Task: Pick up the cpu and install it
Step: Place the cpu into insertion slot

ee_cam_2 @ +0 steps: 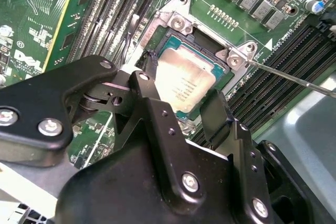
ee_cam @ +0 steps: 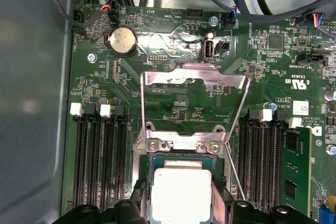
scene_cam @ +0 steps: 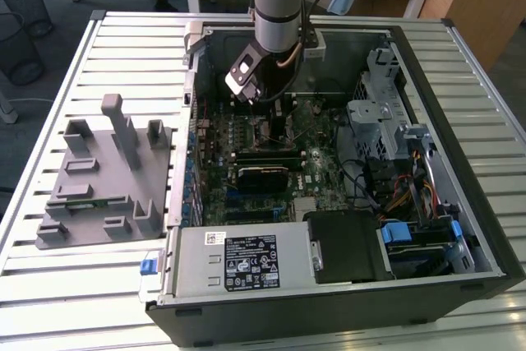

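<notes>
The cpu point(ee_cam_2: 181, 80), a flat square chip with a silvery top, lies in the open motherboard socket point(ee_cam_2: 176, 24); in the first wrist view the cpu point(ee_cam: 181, 192) looks pale and bright. My gripper point(ee_cam_2: 184, 90) straddles it, one black finger off each of two opposite edges, open just above it. The socket's metal load plate point(ee_cam: 194, 80) is swung up and back, and its thin lever point(ee_cam_2: 294, 80) sticks out to one side. In the exterior view the arm reaches down into the computer case with the gripper point(scene_cam: 271, 113) low over the board.
Black memory slots point(ee_cam: 97, 166) flank the socket on both sides. A coin battery point(ee_cam: 122, 40) and cables sit beyond the load plate. In the exterior view a drive cage point(scene_cam: 382, 113) and wiring crowd the case's right; a grey fixture point(scene_cam: 103, 178) lies on the table's left.
</notes>
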Controlling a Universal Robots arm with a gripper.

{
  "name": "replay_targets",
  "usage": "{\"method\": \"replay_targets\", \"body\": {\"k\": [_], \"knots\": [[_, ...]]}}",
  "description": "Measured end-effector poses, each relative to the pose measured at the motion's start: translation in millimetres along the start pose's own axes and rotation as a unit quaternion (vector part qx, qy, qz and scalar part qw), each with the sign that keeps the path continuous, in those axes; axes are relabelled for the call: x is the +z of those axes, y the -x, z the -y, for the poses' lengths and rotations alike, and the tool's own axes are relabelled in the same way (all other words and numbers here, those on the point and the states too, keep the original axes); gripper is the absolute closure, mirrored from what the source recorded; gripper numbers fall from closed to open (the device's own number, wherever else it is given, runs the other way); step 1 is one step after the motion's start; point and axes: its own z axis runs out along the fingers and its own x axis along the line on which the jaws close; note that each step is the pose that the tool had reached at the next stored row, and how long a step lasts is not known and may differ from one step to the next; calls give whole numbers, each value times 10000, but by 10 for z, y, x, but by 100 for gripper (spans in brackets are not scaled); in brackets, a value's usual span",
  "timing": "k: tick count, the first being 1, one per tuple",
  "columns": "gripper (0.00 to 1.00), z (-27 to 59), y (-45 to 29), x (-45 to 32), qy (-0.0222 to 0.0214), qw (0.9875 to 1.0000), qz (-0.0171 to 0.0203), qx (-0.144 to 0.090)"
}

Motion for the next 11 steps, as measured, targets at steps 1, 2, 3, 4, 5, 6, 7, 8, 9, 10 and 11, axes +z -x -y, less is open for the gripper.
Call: {"method": "replay_targets", "body": {"k": [1,2,3,4,5,6,7,8,9,10,11], "knots": [[40,0,-1,1,0,10000,-4,1],[40,0,-1,1,0,10000,-6,2],[40,0,-3,2,0,10000,-11,5],[40,0,-5,3,1,10000,-16,9],[40,0,-9,3,1,10000,-19,17],[40,0,-12,4,0,10000,-20,26],[40,0,-15,4,-1,10000,-20,36],[40,0,-18,4,-1,10000,-21,45],[40,0,-23,7,0,10000,-27,55],[40,-1,-27,7,-1,10000,-27,65],[40,-1,-29,7,-1,10000,-28,74]]}}
